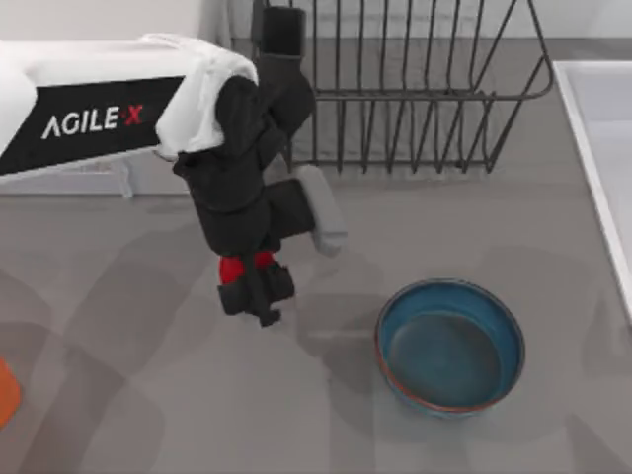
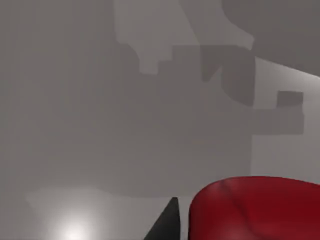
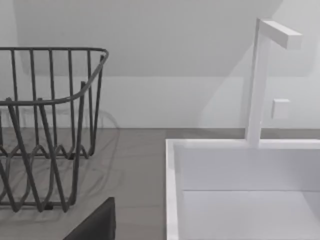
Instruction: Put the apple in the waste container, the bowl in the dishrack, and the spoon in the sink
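My left gripper point(image 1: 253, 292) is shut on the apple point(image 1: 243, 267), a small glossy red fruit held over the table left of the bowl. In the left wrist view the apple point(image 2: 255, 207) shows beside one dark fingertip point(image 2: 167, 224). The deep blue bowl point(image 1: 449, 346) with a reddish-brown rim stands upright on the table, at the front right. The dark wire dishrack point(image 1: 415, 89) stands at the back, behind the bowl. The pale sink point(image 1: 597, 148) lies along the right edge. The spoon is out of view. A dark part of my right gripper point(image 3: 95, 225) faces the dishrack point(image 3: 45, 125) and sink point(image 3: 240, 190).
A white faucet point(image 3: 260, 80) rises behind the sink. An orange corner point(image 1: 5, 390) pokes in at the table's left edge; I cannot tell what it is. Bare grey tabletop point(image 1: 148, 395) stretches between it and the bowl.
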Controlling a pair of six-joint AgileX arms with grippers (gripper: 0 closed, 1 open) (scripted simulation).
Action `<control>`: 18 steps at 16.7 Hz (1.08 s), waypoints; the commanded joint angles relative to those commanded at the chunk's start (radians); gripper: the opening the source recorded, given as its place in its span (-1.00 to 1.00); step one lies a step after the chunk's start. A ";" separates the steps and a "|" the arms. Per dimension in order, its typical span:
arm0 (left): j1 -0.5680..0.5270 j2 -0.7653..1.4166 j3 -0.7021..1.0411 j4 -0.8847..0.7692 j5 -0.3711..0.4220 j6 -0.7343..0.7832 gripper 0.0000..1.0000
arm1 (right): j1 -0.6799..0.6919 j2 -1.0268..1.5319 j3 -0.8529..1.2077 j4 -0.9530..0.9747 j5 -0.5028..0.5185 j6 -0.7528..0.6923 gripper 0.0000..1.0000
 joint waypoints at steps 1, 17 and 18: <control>-0.001 -0.015 0.031 -0.056 0.000 0.000 -1.00 | 0.000 0.000 0.000 0.000 0.000 0.000 1.00; 0.235 -0.202 0.031 -0.247 -0.015 0.282 -1.00 | 0.000 0.000 0.000 0.000 0.000 0.000 1.00; 0.296 -0.233 0.011 -0.253 -0.017 0.357 -1.00 | 0.000 0.000 0.000 0.000 0.000 0.000 1.00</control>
